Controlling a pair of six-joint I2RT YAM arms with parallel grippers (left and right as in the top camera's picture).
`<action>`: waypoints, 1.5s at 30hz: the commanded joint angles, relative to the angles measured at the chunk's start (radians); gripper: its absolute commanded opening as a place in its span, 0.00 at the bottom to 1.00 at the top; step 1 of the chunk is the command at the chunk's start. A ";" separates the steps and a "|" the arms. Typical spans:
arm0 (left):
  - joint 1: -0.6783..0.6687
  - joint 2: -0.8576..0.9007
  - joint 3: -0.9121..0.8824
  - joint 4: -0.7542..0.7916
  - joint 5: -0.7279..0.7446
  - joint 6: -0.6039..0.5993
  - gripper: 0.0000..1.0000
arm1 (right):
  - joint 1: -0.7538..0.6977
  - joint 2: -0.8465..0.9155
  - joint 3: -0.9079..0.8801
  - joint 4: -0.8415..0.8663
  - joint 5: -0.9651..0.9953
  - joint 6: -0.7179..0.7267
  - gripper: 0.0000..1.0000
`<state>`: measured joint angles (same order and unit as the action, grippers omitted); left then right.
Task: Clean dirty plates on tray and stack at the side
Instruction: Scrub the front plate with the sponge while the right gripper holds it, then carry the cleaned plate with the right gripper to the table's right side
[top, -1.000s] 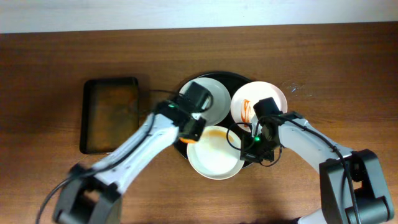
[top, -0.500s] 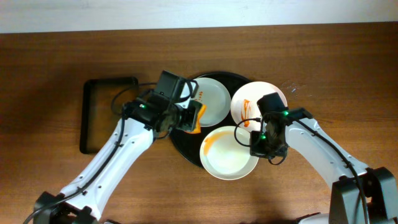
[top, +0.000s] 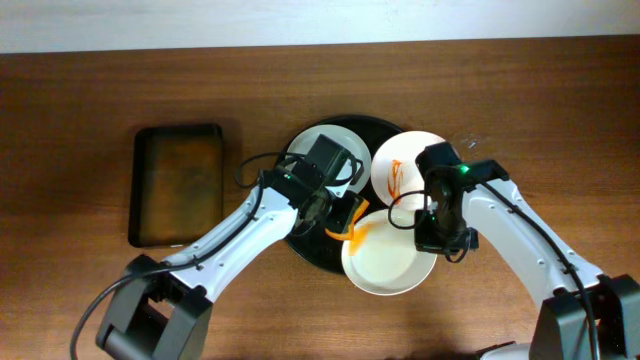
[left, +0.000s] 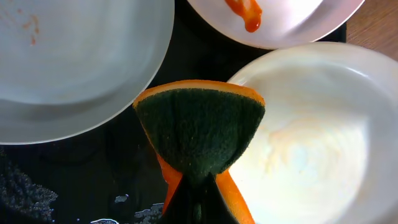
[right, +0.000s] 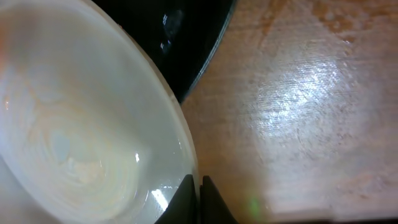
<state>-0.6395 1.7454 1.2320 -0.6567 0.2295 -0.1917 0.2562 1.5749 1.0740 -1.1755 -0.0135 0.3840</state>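
A round black tray (top: 305, 240) holds three white plates. The front plate (top: 392, 265) is smeared pale orange and hangs off the tray's front right; my right gripper (top: 432, 232) is shut on its rim (right: 186, 155). My left gripper (top: 335, 205) is shut on an orange sponge with a dark green pad (left: 200, 127), which sits at the front plate's left edge (left: 311, 143). The back right plate (top: 415, 160) carries a red sauce streak (left: 245, 12). The back left plate (top: 325, 150) has faint specks (left: 74, 62).
A dark rectangular baking tray (top: 177, 183) lies on the wooden table to the left. Water droplets sit on the black tray (left: 118, 199). Bare wood (right: 311, 106) shows to the right of the held plate.
The right gripper pulled the front plate further right and forward. The left arm swung from the tray's left side back to the plate's left edge with the sponge.
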 joint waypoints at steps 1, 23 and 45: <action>-0.018 0.026 -0.001 0.007 0.022 0.013 0.00 | 0.006 -0.021 0.067 -0.031 0.030 -0.010 0.04; -0.065 0.149 0.017 0.047 -0.099 0.013 0.00 | 0.048 -0.020 0.103 -0.071 0.053 -0.010 0.04; 0.248 -0.140 0.045 -0.115 -0.095 0.002 0.00 | 0.171 -0.021 0.378 -0.176 0.555 -0.010 0.04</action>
<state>-0.4068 1.6398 1.2552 -0.7658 0.1299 -0.1917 0.3702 1.5715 1.4006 -1.3464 0.3817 0.3801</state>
